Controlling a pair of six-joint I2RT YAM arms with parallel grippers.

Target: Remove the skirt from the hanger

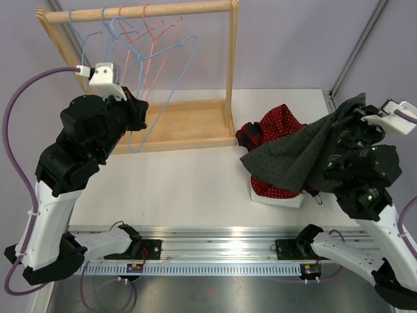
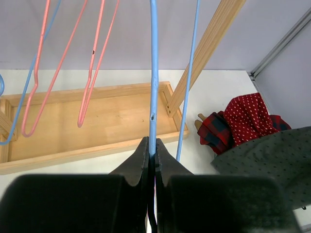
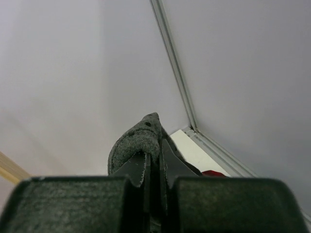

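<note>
My left gripper point(image 1: 138, 103) is at the wooden rack, shut on the wire of a blue hanger point(image 1: 171, 93) that is off the top rail. In the left wrist view the blue hanger wire point(image 2: 154, 73) runs straight up from between my closed left gripper point(image 2: 153, 148). The hanger is bare. The grey dotted skirt point(image 1: 296, 156) is off to the right, lifted and draping down over a pile of clothes. My right gripper point(image 1: 350, 119) is shut on its upper edge. A fold of the skirt point(image 3: 138, 141) bulges out of the closed right gripper point(image 3: 154, 154).
The wooden rack has a top rail point(image 1: 143, 12) and a tray base point(image 1: 189, 127). Pink hangers point(image 1: 154, 39) and other blue ones hang beside the held one. A red dotted and plaid clothes pile point(image 1: 277, 124) lies on a white sheet point(image 1: 280, 197) at the right.
</note>
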